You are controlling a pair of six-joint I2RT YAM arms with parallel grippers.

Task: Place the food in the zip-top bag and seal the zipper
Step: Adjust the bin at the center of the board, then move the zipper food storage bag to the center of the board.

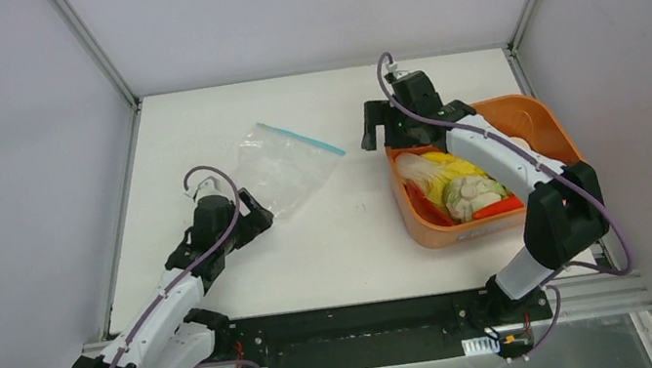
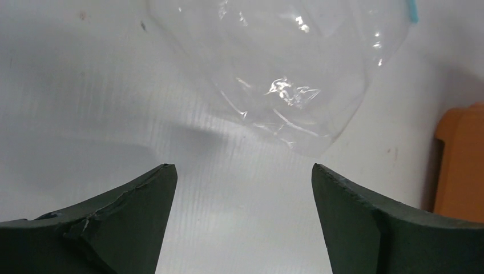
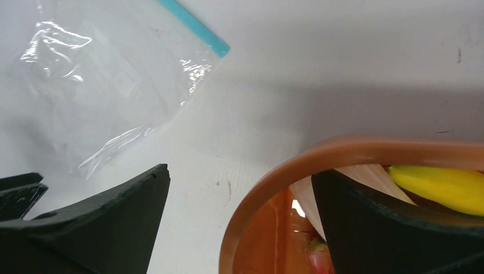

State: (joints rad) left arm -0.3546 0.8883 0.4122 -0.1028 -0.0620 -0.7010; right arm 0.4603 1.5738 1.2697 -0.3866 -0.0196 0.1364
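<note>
Left gripper [image 2: 244,171] wide, near zip-top bag [image 1: 284,163]; right gripper [image 3: 241,171] wide astride rim of tub [image 1: 539,116] holding food [image 1: 461,190], worktop [image 1: 341,241] right edge.

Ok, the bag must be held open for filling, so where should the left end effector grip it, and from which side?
Likely one lip at the blue zipper, pinched from above on the side toward the orange tub. That strip is the zip-top bag's only straight, firm edge; the rest is limp, crinkled film. The open left end effector faces the closed end.
</note>
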